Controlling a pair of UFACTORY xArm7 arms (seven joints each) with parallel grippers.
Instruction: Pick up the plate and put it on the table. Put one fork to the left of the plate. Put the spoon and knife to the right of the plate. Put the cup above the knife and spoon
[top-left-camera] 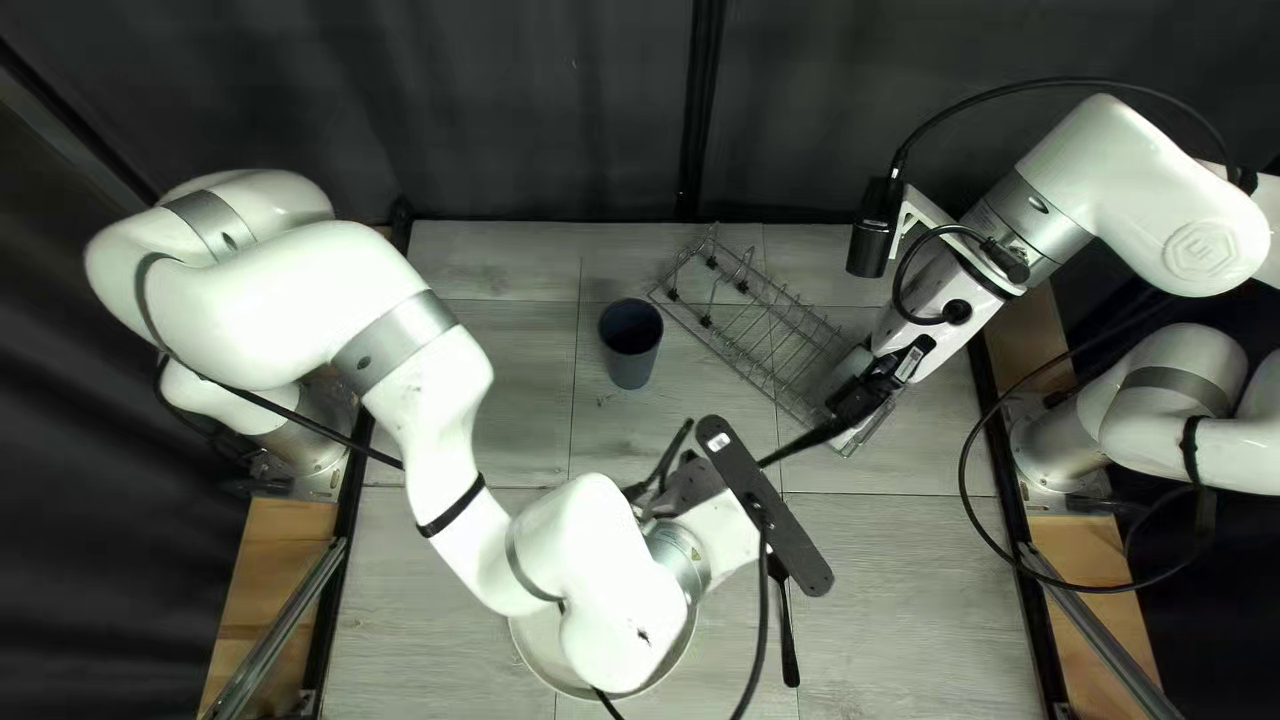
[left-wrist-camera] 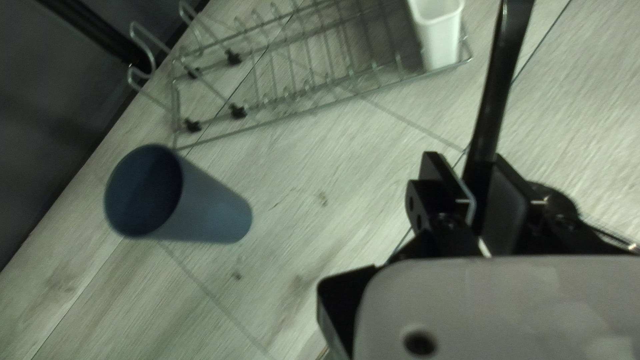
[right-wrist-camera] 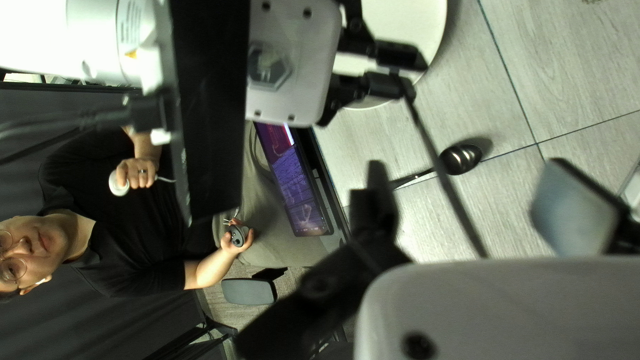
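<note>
Plate point(top-left-camera: 540, 647), pale and round, lies on the worktop point(top-left-camera: 440, 574) at the near side of the top left view, partly hidden by my left arm. Right of it is the spoon point(top-left-camera: 788, 647) (only its dark handle shows from here). The cup point(top-left-camera: 634, 350) stands upright farther back, just left of the wire rack point(top-left-camera: 747, 320). My left pincer point(top-left-camera: 722, 534) is reaching to the right of the plate, its tips covered by a dark bar; my right pincer point(top-left-camera: 854, 400) hangs over the rack's near end and hides part of it.

In the left wrist view, the left pincer point(left-wrist-camera: 467, 170) is closed on a slim black utensil point(left-wrist-camera: 497, 87), whose kind I cannot tell. The cup's inside is dark, its contents unclear. The rack carries a white container point(left-wrist-camera: 441, 40) at one end, its mouth cut off.

In the right wrist view, the right pincer point(right-wrist-camera: 467, 173) is spread wide and grips nothing, though the black utensil runs between its fingers. The spoon's bowl shows beyond on the worktop. A person point(right-wrist-camera: 120, 220) sits by a screen point(right-wrist-camera: 293, 180), something in each hand.
</note>
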